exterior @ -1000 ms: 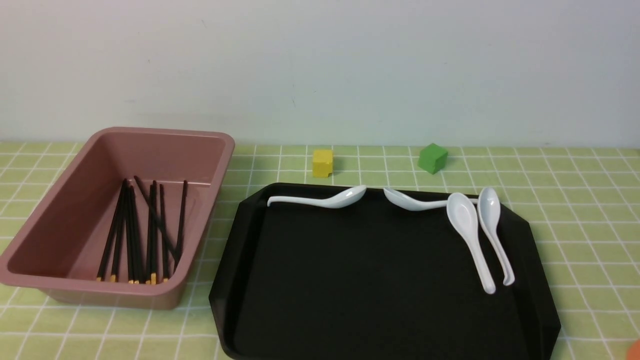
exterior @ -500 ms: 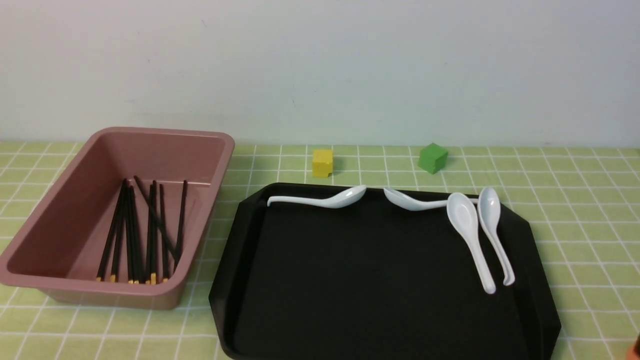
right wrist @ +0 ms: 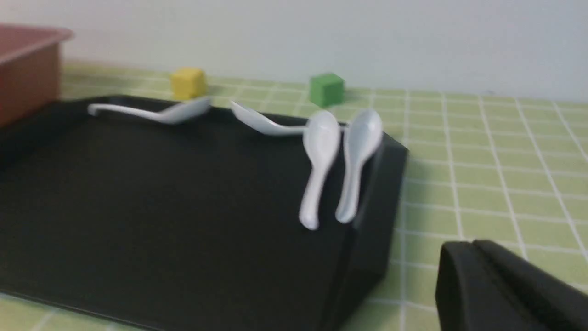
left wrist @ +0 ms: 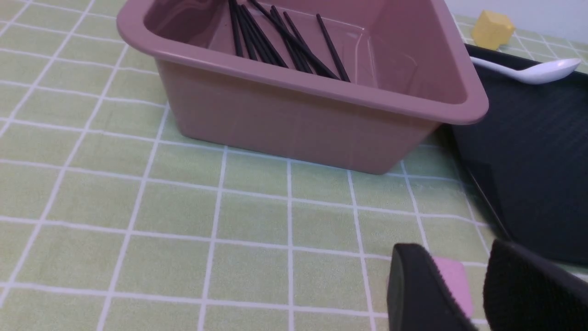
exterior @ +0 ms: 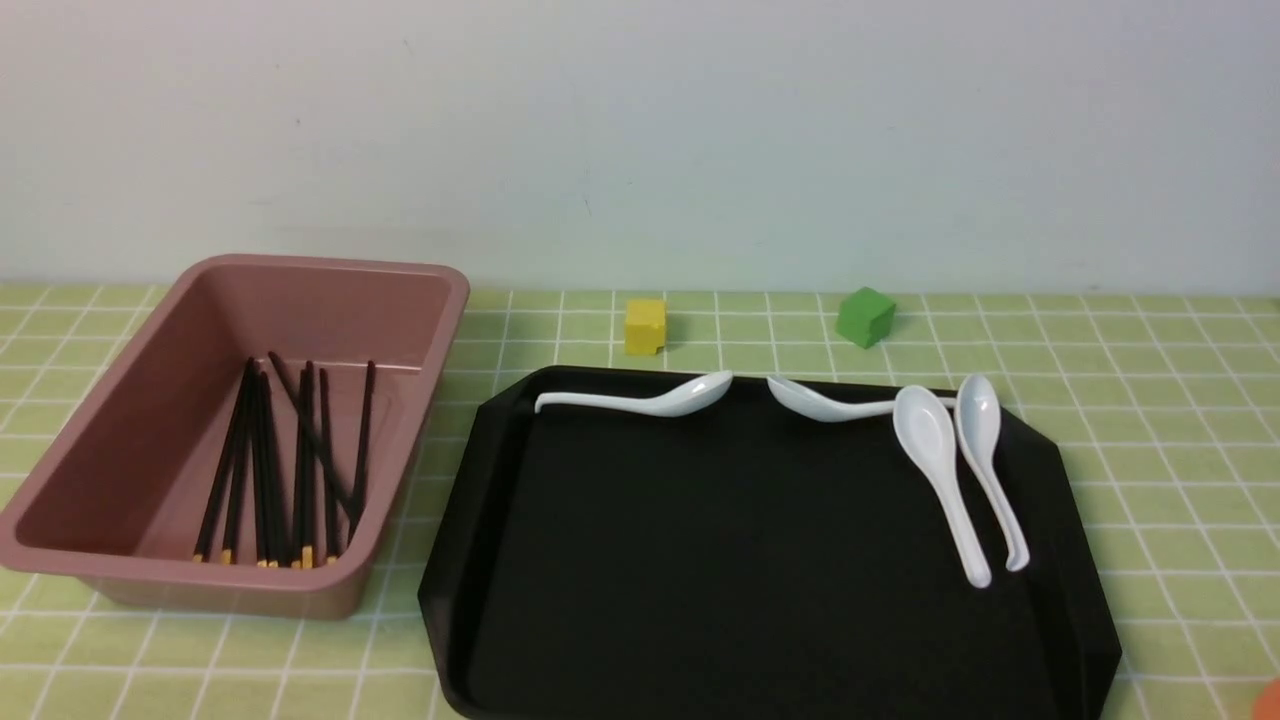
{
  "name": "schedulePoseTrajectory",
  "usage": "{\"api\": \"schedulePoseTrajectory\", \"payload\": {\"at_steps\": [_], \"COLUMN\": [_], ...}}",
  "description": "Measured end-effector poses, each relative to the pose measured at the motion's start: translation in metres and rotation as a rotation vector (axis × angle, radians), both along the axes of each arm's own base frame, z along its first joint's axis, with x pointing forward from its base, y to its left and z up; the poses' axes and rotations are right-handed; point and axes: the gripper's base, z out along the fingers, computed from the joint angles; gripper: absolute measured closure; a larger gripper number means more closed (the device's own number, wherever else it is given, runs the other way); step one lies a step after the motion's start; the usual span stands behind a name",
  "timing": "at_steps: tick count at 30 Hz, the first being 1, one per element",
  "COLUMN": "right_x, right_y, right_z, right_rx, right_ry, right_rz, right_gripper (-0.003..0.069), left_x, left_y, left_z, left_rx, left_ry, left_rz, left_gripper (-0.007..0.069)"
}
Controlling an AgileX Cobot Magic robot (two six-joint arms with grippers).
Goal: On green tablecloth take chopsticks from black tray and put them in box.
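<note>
The left pincer hangs low over the green tablecloth with its fingers parted and nothing between them. The box stands close ahead of it. That is probably a parked pose, as there is only a pink block near it to pick up.

The chopsticks are all inside the box, bunched roughly side by side along its length. Their yellow tips lie at the end nearer the pincer, and one stick lies slantwise across the others. I judge they lie lengthwise because the box is too narrow for them to lie flat any other way.

The right pincer shows only as one dark mass at the frame's edge, so I cannot tell whether it is open or closed. The black tray spreads ahead of it and toward the other arm. It holds only white spoons, which lie along its far rim and the side nearest this pincer. They are not part of the job, so it makes sense that they are there.

With no chopstick visible on the tray or the surface, the task looks complete.
</note>
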Motion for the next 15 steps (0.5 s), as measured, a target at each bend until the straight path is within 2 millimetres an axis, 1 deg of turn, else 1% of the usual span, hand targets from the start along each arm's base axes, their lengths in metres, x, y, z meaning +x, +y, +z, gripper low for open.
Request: {"api": "schedulePoseTrajectory", "payload": {"at_steps": [4, 5, 8, 12, 15], "right_x": [-0.0003, -0.0010, -0.0017, -0.0020, -0.0021], "right_y": [-0.0042, -0.0056, -0.0068, -0.0069, -0.0055], "right_z": [-0.0033, -0.0065, -0.0079, -0.0082, -0.0081], "right_rx": [-0.005, -0.009, -0.013, -0.046, -0.077], "right_ry": [0.036, 0.072, 0.096, 0.104, 0.103], "right_rz": [-0.076, -0.102, -0.124, -0.112, -0.071], "right_gripper": [0.0618, 0.0616, 0.0612, 0.0606, 0.0604], "left_x": [0.0000, 0.0000, 0.0000, 0.0000, 0.0000], "left_y": [0.0000, 0.0000, 0.0000, 0.0000, 0.0000], "left_z": [0.0000, 0.0000, 0.0000, 0.0000, 0.0000], "left_rx": [0.000, 0.000, 0.000, 0.000, 0.000], "left_ry": [0.000, 0.000, 0.000, 0.000, 0.000], "left_rz": [0.000, 0.000, 0.000, 0.000, 0.000], "left_gripper": [0.0386, 0.0386, 0.0386, 0.0386, 0.0386]}}
